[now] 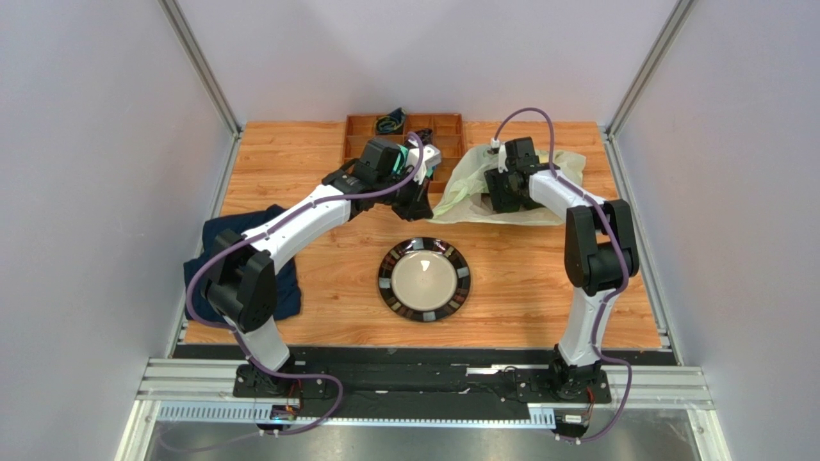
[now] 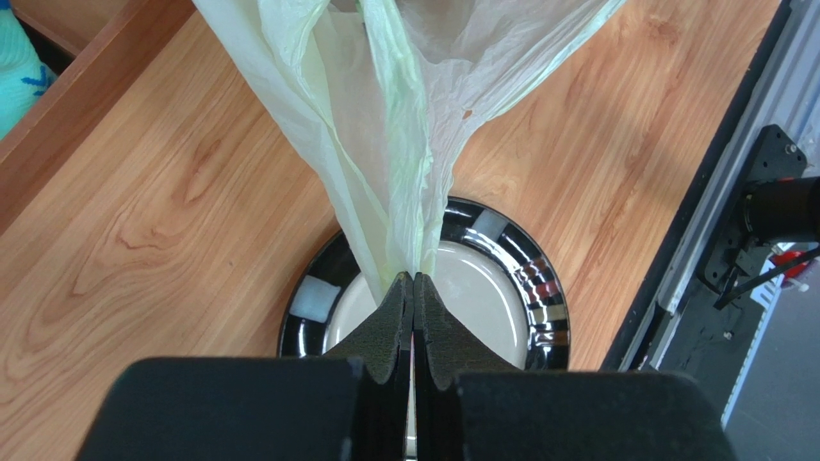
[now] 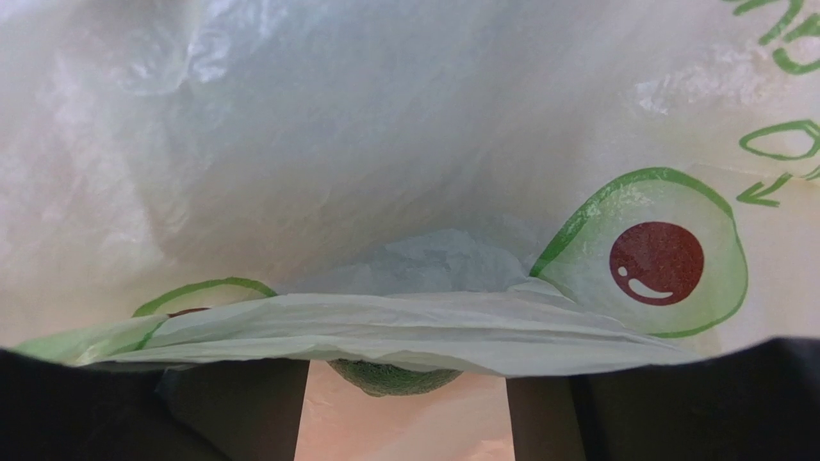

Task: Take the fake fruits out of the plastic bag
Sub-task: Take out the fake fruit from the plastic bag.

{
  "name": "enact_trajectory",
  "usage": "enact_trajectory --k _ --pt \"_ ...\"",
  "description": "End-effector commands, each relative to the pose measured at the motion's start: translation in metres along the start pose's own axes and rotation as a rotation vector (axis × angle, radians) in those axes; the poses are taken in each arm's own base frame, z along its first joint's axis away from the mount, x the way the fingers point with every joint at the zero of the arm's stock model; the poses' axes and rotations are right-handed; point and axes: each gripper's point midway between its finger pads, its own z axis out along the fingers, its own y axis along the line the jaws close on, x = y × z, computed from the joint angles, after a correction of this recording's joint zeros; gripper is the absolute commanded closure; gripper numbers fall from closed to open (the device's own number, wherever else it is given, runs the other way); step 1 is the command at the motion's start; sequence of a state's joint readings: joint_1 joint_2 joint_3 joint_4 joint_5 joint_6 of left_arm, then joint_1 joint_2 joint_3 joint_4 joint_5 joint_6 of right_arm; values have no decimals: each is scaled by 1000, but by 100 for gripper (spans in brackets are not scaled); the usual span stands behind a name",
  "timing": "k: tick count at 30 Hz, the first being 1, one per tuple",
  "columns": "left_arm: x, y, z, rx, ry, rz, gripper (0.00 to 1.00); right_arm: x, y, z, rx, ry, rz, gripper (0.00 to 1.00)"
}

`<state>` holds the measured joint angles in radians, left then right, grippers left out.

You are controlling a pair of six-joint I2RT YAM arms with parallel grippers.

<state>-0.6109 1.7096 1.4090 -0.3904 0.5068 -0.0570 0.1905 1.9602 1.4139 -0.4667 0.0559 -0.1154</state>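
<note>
The wooden table [image 1: 520, 279] had grey walls around it. The plastic bag [image 1: 462, 187] lay at the far right of the table. The left gripper [image 2: 414, 288] was pinched tight on a pulled-up strip of the bag, near the plate [image 1: 385, 279]. The right gripper [image 3: 409, 413] was inside the bag with its fingers apart. A green avocado [image 3: 395, 377] sat between them, half hidden under a fold of the bag. Both fingers seemed to touch it.
</note>
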Motion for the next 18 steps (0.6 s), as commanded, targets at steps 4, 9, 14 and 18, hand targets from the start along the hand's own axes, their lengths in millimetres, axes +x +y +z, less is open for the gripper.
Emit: enact_trajectory --k 4,9,14,18 --pt "-17 10 5 -34 -30 32 100 -53 16 -114 -159 -167 -50 74" --pt "-36 14 8 -42 -58 46 100 -21 47 -191 -327 -212 -92 76" --pt "-58 28 4 -98 -80 6 64 20 109 -263 -546 -336 -345 75" --pt "-84 28 -38 -179 -155 18 23 50 147 -272 -629 -286 -484 74"
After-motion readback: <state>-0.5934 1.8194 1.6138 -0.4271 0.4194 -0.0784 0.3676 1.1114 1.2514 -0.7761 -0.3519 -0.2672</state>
